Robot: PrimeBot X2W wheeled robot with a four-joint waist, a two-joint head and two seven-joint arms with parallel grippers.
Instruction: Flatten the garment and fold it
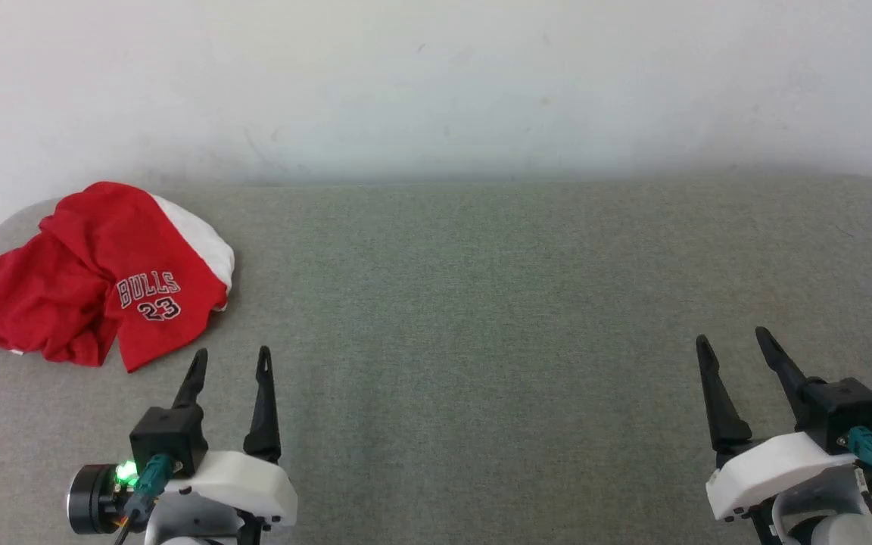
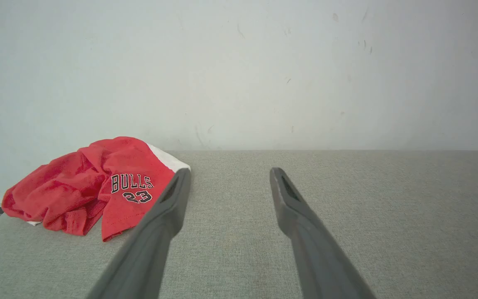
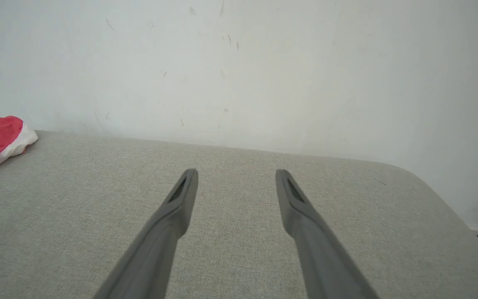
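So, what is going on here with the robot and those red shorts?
The job is to flatten and fold the red shorts, but nothing holds them yet. They lie crumpled near the far left corner of the grey table. The left gripper is open, short of them and not touching. The right gripper is open over bare table, far to the right.

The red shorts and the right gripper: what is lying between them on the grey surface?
Nothing. In the head view, the grey surface between the shorts and the right gripper is bare.
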